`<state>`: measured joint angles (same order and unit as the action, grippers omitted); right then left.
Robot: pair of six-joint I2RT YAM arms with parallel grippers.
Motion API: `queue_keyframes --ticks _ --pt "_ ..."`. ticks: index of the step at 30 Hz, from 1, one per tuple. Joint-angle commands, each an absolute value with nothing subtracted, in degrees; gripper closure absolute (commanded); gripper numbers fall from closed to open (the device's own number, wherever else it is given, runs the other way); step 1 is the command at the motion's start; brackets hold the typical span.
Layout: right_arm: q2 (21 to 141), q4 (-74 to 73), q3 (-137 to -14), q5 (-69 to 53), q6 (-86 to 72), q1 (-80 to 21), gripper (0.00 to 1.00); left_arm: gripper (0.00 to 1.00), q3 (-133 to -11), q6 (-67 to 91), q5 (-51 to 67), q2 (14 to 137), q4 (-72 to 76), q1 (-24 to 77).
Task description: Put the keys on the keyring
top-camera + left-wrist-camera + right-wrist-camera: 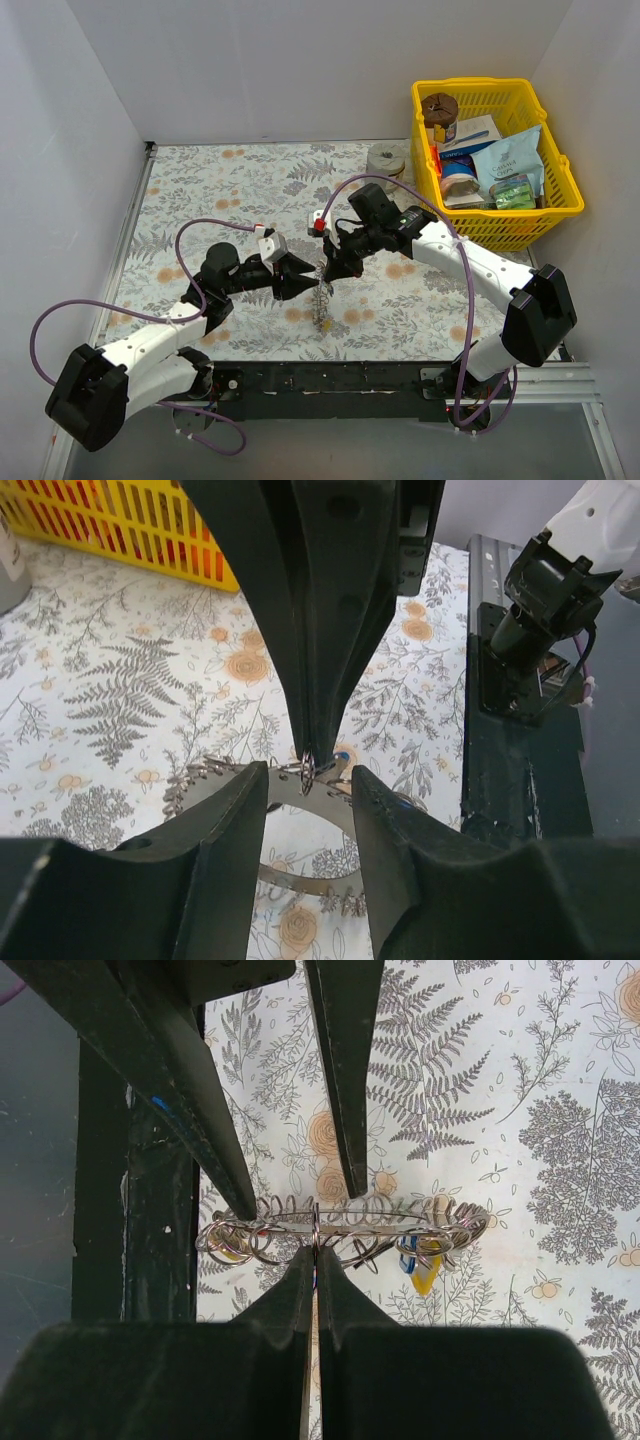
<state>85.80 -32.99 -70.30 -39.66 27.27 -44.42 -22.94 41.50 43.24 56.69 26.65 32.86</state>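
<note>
a: nearest first. left pincer (310, 776)?
b: fingers stood well apart, straddling the near rim of the keyring (300, 885). no grip on it seen.
a: right pincer (315, 1265)?
b: closed tight, tips together, pinching one small wire loop on the keyring's rim. it met the left pincer head-on, its tip just between the left fingers.
a: where was the keyring?
b: between the two pincers, over the middle of the floral surface (250, 190). it stood on edge in the top view, rim crowded with little loops. touching the surface or not, couldn't tell.
a: keys?
b: yellow key (425, 1278) and blue key (407, 1263) sat side by side at one side of the rim, among the loops. threaded or not, couldn't tell.
a: further back?
b: grey roll (385, 160) near the far edge. yellow basket (470, 88) of packets just right of it.
</note>
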Motion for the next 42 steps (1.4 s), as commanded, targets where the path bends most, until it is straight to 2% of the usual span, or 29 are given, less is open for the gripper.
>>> queue_keyframes --ticks 1,11,27,35,39,41,42 --pt "84.1 -32.2 -70.8 -43.0 28.0 -44.5 0.99 0.62 -22.1 42.5 45.4 57.5 33.2 33.1" --pt "84.3 -31.9 -70.9 -43.9 28.0 -44.5 0.99 0.67 -24.4 40.3 46.0 61.9 32.3 33.2" --pt "84.7 -31.5 -70.5 -44.6 27.8 -44.5 0.99 0.72 -23.7 43.0 47.3 62.2 36.9 33.2" --pt "84.6 -31.4 -70.5 -44.6 27.7 -44.5 0.99 0.81 -24.9 42.9 47.8 64.5 35.9 33.1" --pt "84.7 -31.4 -70.5 -44.5 27.7 -44.5 0.99 0.81 -25.2 42.2 47.7 64.6 34.7 33.2" --pt "84.7 -31.4 -70.6 -44.6 27.7 -44.5 0.99 0.83 -25.0 42.2 47.5 64.4 35.3 33.1" --pt "84.7 -31.5 -70.5 -44.6 27.6 -44.5 0.99 0.88 -24.8 42.2 47.4 64.2 35.7 33.1"
